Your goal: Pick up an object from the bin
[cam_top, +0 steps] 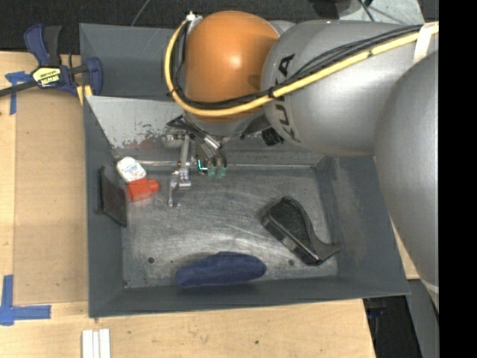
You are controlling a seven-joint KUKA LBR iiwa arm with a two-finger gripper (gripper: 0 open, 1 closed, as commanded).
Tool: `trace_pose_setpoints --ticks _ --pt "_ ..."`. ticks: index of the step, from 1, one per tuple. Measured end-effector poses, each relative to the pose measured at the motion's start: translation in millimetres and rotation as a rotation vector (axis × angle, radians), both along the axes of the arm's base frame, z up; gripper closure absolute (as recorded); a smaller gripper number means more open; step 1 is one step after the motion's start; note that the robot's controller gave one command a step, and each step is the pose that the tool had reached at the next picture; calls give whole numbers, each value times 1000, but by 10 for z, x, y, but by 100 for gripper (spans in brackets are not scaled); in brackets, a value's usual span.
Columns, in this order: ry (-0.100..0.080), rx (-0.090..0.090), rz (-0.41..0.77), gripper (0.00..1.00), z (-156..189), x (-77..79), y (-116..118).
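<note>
Arm (358, 88) cut at right, orange cover (223, 54) hiding bin's far wall (127, 118), white box (131, 169) print seemingly unreadable

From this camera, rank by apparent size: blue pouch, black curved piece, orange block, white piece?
1. dark blue pouch and black curved piece: too alike to rank.
2. orange block.
3. white piece, nearly equal.
</note>
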State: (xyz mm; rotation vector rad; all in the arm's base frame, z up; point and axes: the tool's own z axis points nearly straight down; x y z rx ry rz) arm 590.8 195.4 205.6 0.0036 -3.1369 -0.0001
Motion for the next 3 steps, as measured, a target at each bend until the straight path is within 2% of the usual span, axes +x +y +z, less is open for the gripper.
trace_pose_setpoints --ticks 1,2,3 --pt "-3 0 291 0 -891 211 354" --pt "-17 3 481 0 -1194 251 430" --pt "-17 5 478 100 -1206 247 427"
